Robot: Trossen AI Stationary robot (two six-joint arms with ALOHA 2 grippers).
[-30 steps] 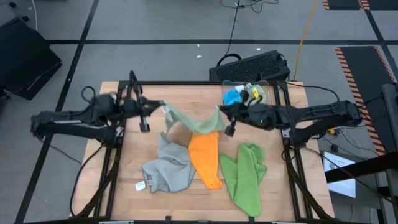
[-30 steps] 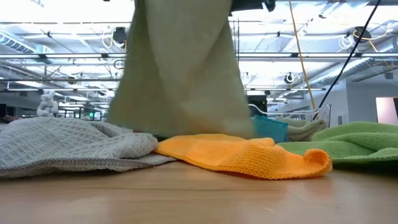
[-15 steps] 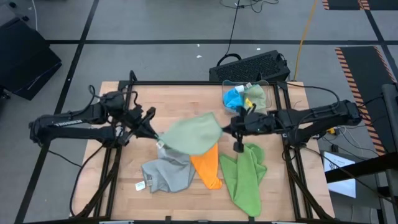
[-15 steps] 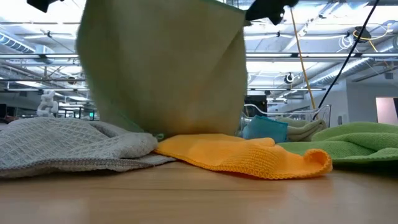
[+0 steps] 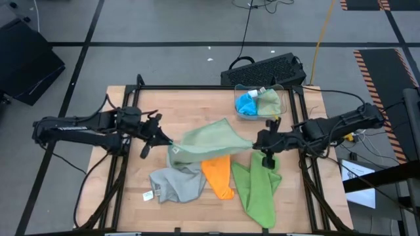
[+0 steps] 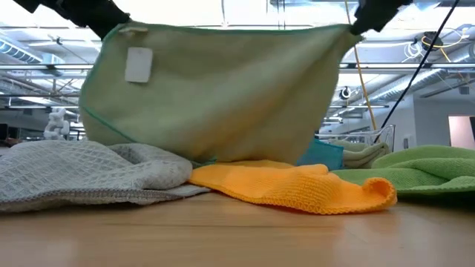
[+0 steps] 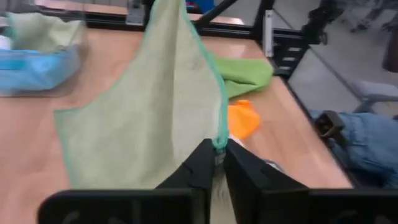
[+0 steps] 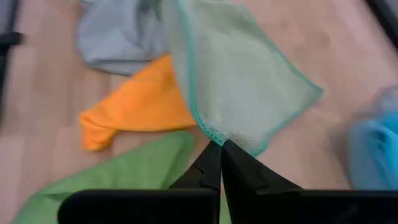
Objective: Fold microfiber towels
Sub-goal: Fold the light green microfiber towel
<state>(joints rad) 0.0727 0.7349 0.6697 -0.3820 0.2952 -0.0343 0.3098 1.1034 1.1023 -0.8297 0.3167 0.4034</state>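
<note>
A sage green towel [image 5: 207, 141] [image 6: 215, 89] with a white tag [image 6: 139, 64] hangs spread between my two grippers over the middle of the table. My left gripper [image 5: 168, 143] [image 7: 217, 163] is shut on its left upper corner. My right gripper [image 5: 254, 144] [image 8: 221, 160] is shut on its right upper corner. Under and in front of it lie a crumpled grey towel [image 5: 176, 182], an orange towel [image 5: 218, 176] and a lime green towel [image 5: 259, 187]. The hanging towel's lower edge reaches down to the grey and orange ones. My left gripper pinches the sage towel's tagged corner [image 7: 218, 142] between its two fingers, at the hemmed edge. The fingers come from the table's left, slanting slightly down. The cloth hangs below, its top edge drawn taut toward the other gripper. My right gripper pinches the opposite upper corner [image 8: 219, 138] between its two fingers, right at the stitched hem. The fingers come from the table's right, slanting down. The towel hangs from the corner, its top edge [image 6: 237, 30] taut.
A clear bin [image 5: 259, 101] with blue and pale cloths stands at the far right of the table. A black case [image 5: 266, 69] lies beyond the far edge. A person's leg [image 7: 367, 143] shows beside the table. Bare wood lies at the far left and along the near edge.
Both grippers have come toward the near edge and a little down, the right one also toward the right edge, so they stand farther apart. The sage towel, which hung narrow and bunched, is now spread wide with its top edge taut and its tag showing.
</note>
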